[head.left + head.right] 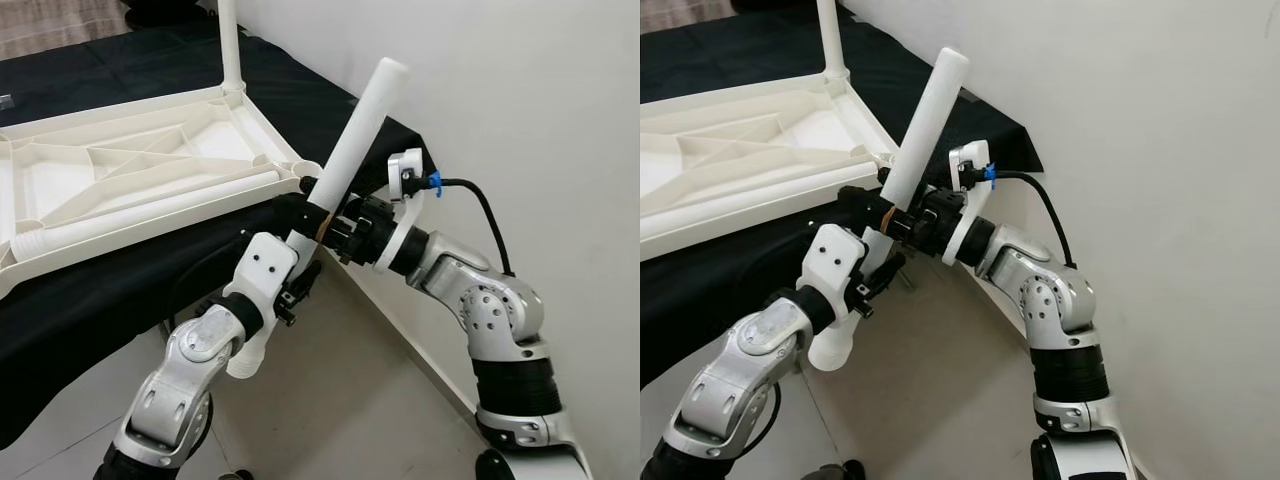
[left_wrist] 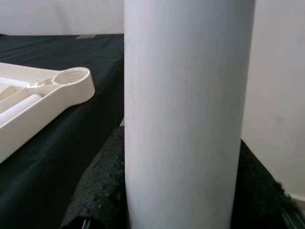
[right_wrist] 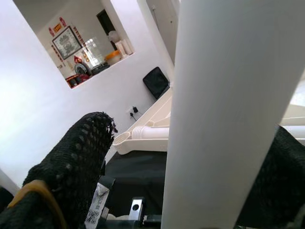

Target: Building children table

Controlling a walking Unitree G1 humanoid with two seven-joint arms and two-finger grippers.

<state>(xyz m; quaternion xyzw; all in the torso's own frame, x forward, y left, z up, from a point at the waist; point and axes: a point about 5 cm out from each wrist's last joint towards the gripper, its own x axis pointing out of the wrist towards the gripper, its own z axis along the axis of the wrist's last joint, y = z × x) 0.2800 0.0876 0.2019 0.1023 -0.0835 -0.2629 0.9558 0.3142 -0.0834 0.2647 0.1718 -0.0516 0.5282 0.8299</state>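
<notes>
While fingers (image 2: 100, 191) clamp it, leg (image 1: 355, 135) tilts.

My black fingers (image 2: 102, 191) pinch a white leg (image 1: 355, 135); cream tabletop (image 1: 130, 165) upper left, on black cloth (image 1: 90, 290).

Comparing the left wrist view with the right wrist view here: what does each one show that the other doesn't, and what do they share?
Left wrist view alone: the empty round corner socket of the upturned white tabletop seen from above, on black cloth.

Right wrist view alone: a wall opening with a framed picture and shelf items, and a spare leg's ribbed end lying in the tabletop.

Both: the white table leg held close up between black mesh-covered fingers.
</notes>
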